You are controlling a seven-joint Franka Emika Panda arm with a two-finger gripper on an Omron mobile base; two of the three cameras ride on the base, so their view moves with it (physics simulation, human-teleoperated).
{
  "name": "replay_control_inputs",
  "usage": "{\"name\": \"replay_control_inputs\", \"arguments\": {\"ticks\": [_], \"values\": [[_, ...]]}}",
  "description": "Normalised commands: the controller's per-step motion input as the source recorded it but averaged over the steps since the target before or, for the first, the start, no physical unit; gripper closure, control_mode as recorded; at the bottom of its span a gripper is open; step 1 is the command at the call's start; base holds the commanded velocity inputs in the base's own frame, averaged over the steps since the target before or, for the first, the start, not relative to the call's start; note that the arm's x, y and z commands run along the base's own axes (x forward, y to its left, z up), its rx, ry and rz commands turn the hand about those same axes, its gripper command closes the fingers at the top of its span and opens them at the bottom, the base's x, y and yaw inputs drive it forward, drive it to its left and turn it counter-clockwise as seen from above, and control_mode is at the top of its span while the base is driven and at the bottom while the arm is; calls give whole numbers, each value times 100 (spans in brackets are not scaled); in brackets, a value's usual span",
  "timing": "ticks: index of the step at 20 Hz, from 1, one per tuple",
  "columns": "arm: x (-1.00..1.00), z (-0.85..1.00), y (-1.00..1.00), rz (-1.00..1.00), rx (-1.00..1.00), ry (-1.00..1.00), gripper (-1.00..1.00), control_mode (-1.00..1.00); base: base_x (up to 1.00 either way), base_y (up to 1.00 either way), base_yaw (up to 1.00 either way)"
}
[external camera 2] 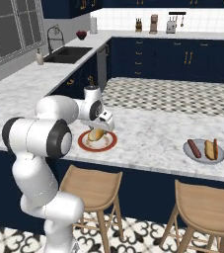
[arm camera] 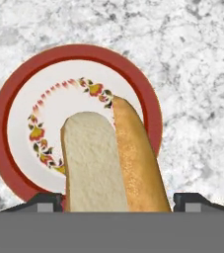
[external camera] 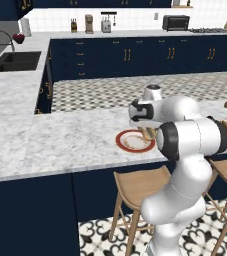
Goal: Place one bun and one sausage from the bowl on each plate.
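Bun (arm camera: 111, 160) sits between my gripper's (external camera 2: 98, 134) fingers, spread wide around it, hanging over the red-rimmed plate (arm camera: 15, 99). I'd lower until it nearly touches the plate's centre, then release, leaving room for a sausage.

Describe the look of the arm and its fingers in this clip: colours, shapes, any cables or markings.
The arm is glossy white, built of rounded, bulbous segments joined by dark, nearly black rings at the joints. No loose cables or printed markings can be made out. The gripper sits on a white wrist block with a dark band. In the hand view its fingers are small, dark and squared, each with a lighter grey patch.
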Motion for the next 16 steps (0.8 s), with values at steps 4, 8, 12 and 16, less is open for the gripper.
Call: {"name": "replay_control_inputs", "arguments": {"ticks": [4, 8, 12, 16], "values": [[36, -43, 0, 4, 0, 0, 100, -100, 0, 0, 0], [56, -23, 0, 1, 0, 3, 100, -100, 0, 0, 0], [16, -25, 0, 2, 0, 4, -100, -100, 0, 0, 0], [0, -1, 1, 0, 0, 1, -100, -100, 0, 0, 0]]}}
